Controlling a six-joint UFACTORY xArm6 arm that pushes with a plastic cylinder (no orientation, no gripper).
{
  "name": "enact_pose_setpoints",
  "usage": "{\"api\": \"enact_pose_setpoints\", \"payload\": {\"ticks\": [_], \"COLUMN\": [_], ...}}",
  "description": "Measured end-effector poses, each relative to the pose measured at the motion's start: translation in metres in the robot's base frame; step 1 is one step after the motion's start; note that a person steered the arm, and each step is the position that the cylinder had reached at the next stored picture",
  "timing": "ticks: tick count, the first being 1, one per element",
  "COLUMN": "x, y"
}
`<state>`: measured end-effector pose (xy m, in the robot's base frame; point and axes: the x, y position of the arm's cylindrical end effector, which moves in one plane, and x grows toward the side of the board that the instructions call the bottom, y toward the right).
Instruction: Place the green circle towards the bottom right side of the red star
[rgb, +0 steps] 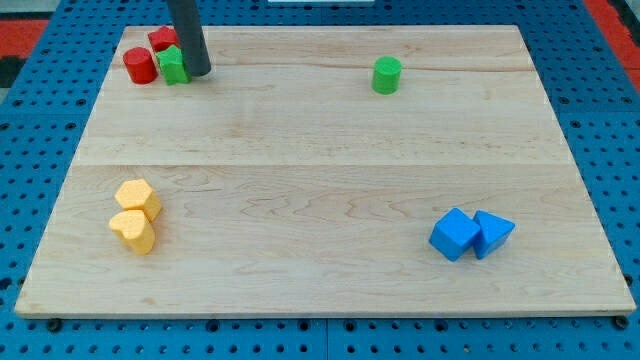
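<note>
The green circle (386, 75) stands alone at the top of the board, right of centre. The red star (162, 40) sits at the top left corner, partly hidden behind my rod. A red circle (140, 65) and a green star (173, 65) lie just below it, touching each other. My tip (198, 73) rests right against the green star's right side, far to the left of the green circle.
Two yellow blocks (137, 197) (133, 231) sit together at the lower left. A blue cube (454, 235) and a blue triangle (493, 233) touch at the lower right. The wooden board's edge (320, 318) runs along the view's bottom, with blue pegboard around it.
</note>
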<state>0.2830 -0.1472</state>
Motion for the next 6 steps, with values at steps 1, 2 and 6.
{"api": "enact_pose_setpoints", "payload": {"ticks": [1, 2, 6], "x": [-0.003, -0.025, -0.002], "y": [0.115, 0.193, 0.223]}}
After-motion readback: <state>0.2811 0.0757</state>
